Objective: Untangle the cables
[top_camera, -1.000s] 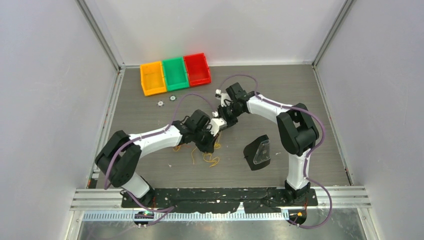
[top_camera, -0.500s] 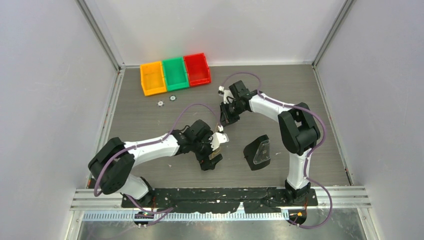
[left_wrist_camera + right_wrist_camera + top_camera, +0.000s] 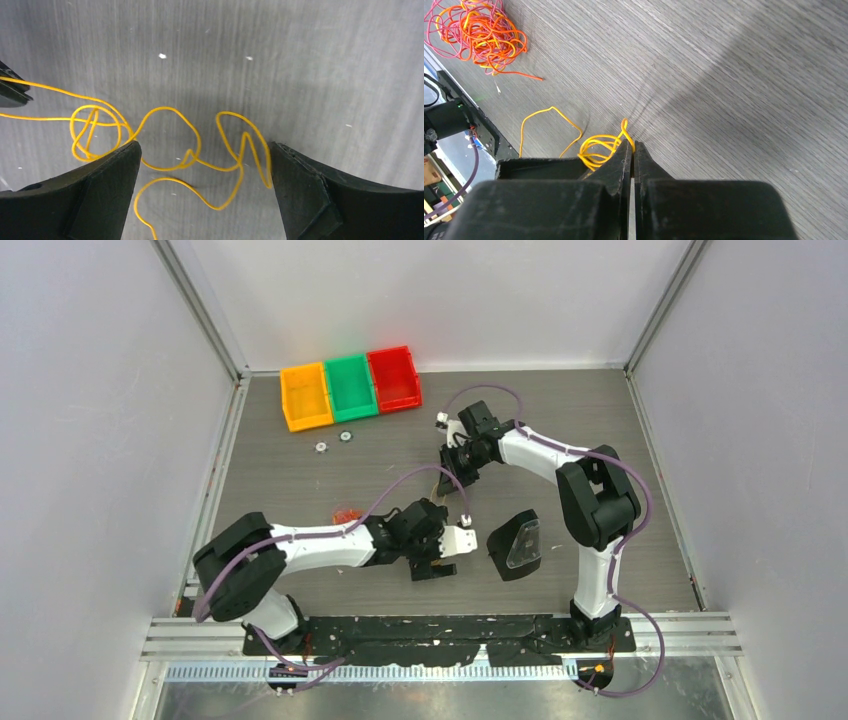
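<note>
Since the earlier frame, the left gripper has turned in place and its jaws have parted, exposing the tangled red-orange bunch of cables on the table at its 10 o'clock. Left gripper hangs wide open, with a loose yellow cable looping on the surface between its fingers. At its 12 o'clock, the right gripper is clamped shut on a loop of yellow cable.

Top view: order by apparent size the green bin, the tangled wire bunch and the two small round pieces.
1. green bin
2. wire bunch
3. left round piece and right round piece: alike, unranked
</note>
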Available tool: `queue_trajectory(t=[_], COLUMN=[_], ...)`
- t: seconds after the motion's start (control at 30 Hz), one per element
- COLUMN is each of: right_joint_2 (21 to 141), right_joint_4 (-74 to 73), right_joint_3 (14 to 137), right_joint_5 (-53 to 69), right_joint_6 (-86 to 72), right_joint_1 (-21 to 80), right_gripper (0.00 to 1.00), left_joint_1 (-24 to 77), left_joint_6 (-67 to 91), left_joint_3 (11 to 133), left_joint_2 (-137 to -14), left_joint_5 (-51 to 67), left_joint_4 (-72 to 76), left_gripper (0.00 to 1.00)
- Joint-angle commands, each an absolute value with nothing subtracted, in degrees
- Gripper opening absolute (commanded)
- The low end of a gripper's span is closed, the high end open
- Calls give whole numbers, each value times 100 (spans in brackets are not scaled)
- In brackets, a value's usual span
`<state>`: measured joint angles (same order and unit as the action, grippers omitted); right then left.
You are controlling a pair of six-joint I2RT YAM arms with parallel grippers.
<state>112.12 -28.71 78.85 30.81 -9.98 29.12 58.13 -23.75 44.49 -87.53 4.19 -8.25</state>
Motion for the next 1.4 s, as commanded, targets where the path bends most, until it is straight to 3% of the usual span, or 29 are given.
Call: queue_trajectory(t=[0.0,0.2,0.27,0.33,0.43,0.67,0.93,1.17,1.37], right_joint_2=[11069,11066,11065,11065,11038,10808,10618,10344,9946], right_joint_4=[-2803,-2848,-2874,-2911,-2992,-3190,-3317,-3004,-2232], right_joint_3=[7942,7875,7842,7845,7890,8109,8430,8277,8148], right_joint_5=[3276,3405,3444,3476,3493,3413,3386,4547,5164], right_joint_6=[-927,-885,-853,-819,-747,-541,-509,-728,-1371], right_joint_1=[2928,2942,2944,2944,2945,2940,2648,2637,2604], right_gripper=[5,5,6,5,5,6,5,5,5], left_joint_1=[5817,5804,5800,5773,5597,5094,4266,3101,2746], left_joint_6=[-3334,-3841,-3999,-4133,-3939,-3300,-1855,-507,-168], left_joint_3=[4527,4545,4551,4607,4994,5727,5451,5952,6014], left_joint_2=[-9070,-9347,-9399,-9501,-9722,-9531,-7513,-7240,-7222], left_joint_5=[-254,-521,-494,-424,-253,339,1786,2852,3405], left_joint_4=[-132,210,251,218,-439,-1393,-1530,-1567,-1499], left_gripper=[100,99,92,78,48,0,0,0,0])
